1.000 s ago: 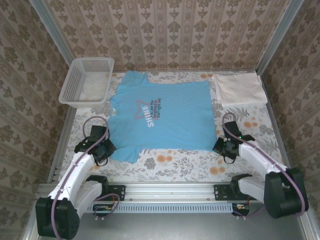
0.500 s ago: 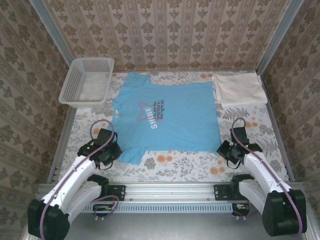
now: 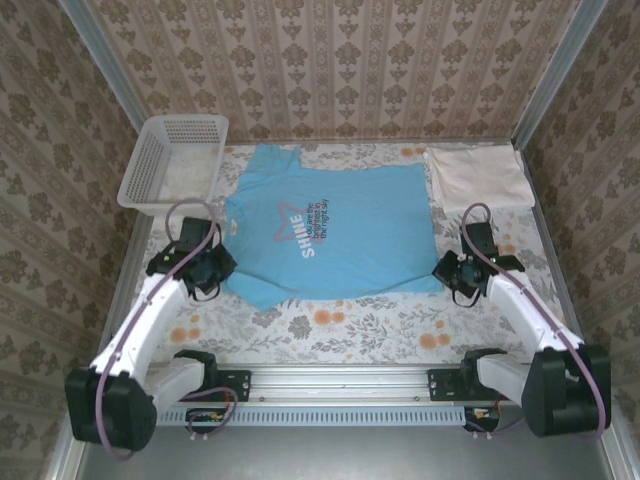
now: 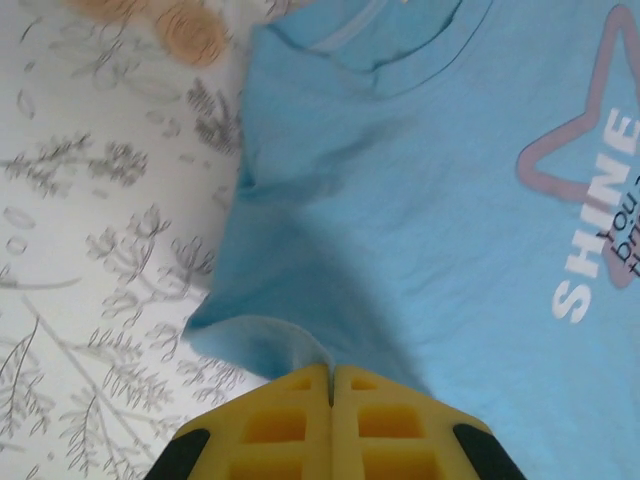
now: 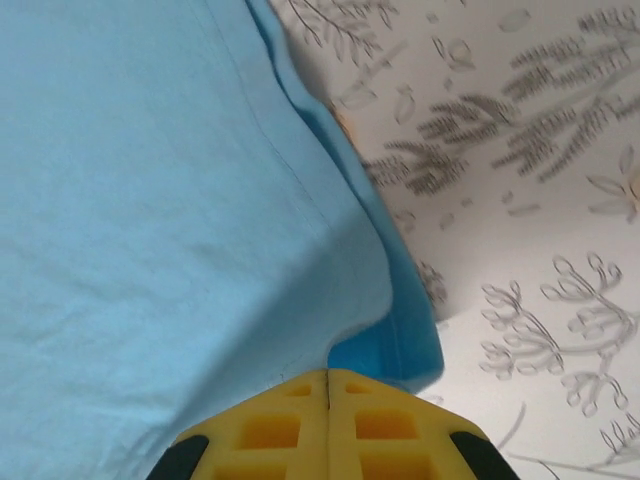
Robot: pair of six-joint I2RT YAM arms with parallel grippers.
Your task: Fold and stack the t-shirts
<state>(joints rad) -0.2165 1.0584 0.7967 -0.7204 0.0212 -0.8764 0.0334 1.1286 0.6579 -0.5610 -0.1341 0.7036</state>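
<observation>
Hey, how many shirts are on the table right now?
2. The light blue shirt lies spread in the middle; the cream-white shirt sits folded at the far right corner.

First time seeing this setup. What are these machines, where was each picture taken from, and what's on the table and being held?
Two white robot arms are bolted at the near edge of a flower-patterned table. The wide picture comes from a fixed camera above and behind them. Each close-up comes from a camera on one wrist, with that arm's yellow claw pads at the bottom. A light blue t-shirt printed SHINE lies spread flat in the middle. A folded cream-white t-shirt lies at the far right, and a white mesh basket at the far left. The left claw is shut on the blue shirt's near-left edge by a sleeve. The right claw is shut on its near-right hem corner.
</observation>
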